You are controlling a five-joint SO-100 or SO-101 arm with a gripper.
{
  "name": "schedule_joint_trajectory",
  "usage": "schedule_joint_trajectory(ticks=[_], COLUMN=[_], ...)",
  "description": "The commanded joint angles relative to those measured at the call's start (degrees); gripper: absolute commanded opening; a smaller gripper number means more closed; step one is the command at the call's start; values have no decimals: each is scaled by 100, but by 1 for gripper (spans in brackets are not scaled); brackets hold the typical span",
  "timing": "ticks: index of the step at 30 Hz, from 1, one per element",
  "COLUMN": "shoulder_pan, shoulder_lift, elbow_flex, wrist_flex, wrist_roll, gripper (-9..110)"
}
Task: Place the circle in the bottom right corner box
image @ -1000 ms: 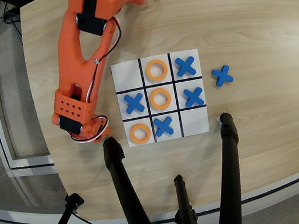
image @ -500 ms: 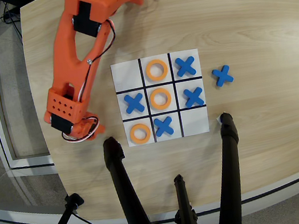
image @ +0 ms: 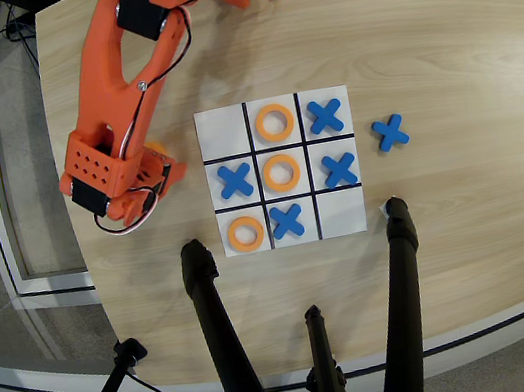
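Circle [image: 158, 149] under the gripper [image: 158, 170], barely visible, looks light, stiff, flat, so best pinched across rim via hole; finger state can't be told.

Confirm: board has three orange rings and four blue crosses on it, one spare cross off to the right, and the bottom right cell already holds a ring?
Not quite. In the overhead view the bottom right cell is empty. The three orange rings, four crosses on the board and the spare cross are as stated.
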Motion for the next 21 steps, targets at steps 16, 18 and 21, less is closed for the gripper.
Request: schedule_joint_trajectory(ticks=[16,18,21], shoulder_pan=[123,114,18], shoulder_lift=[817,1028,1433], elbow_flex=[896,888,896], wrist_flex=[-791,-826,-905], wrist_roll=[272,343,466], gripper=[0,0,0])
